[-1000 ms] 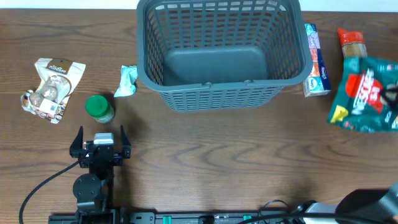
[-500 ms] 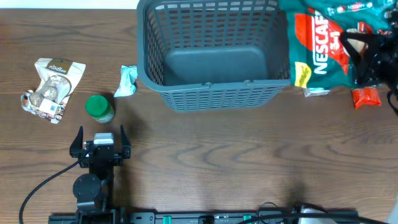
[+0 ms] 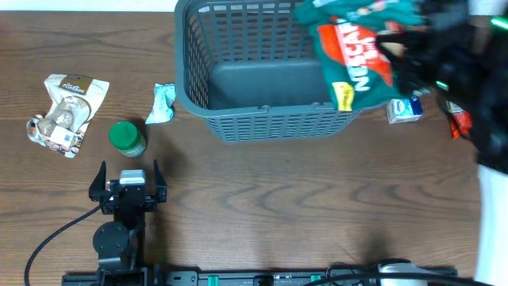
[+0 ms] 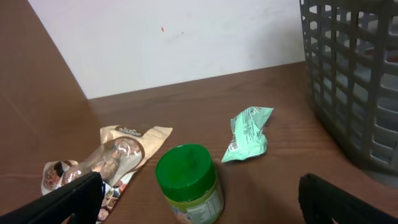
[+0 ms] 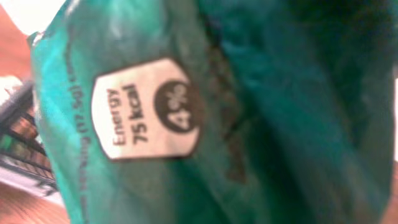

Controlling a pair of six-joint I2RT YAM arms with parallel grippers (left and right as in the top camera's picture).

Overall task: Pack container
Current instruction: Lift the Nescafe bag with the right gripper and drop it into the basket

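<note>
The container, a large dark grey lattice basket (image 3: 238,71), stands at the back middle of the table; its wall shows at the right of the left wrist view (image 4: 354,74). My right gripper (image 3: 405,48) is shut on a big green Nescafe bag (image 3: 357,48) and holds it over the basket's right rim. The bag fills the right wrist view (image 5: 186,124) and hides the fingers. My left gripper (image 3: 128,179) is open and empty at the front left, just in front of a green-lidded jar (image 3: 126,137) (image 4: 188,182).
A tan snack pouch (image 3: 67,111) (image 4: 112,155) lies at far left. A small pale green packet (image 3: 163,103) (image 4: 249,132) lies by the basket's left side. A blue-white box (image 3: 405,107) and a red packet (image 3: 460,121) lie right of the basket.
My right gripper lifted the Nescafe bag from the right of the table and carried it left, from beside the basket to over its right rim. The left arm has not moved.
</note>
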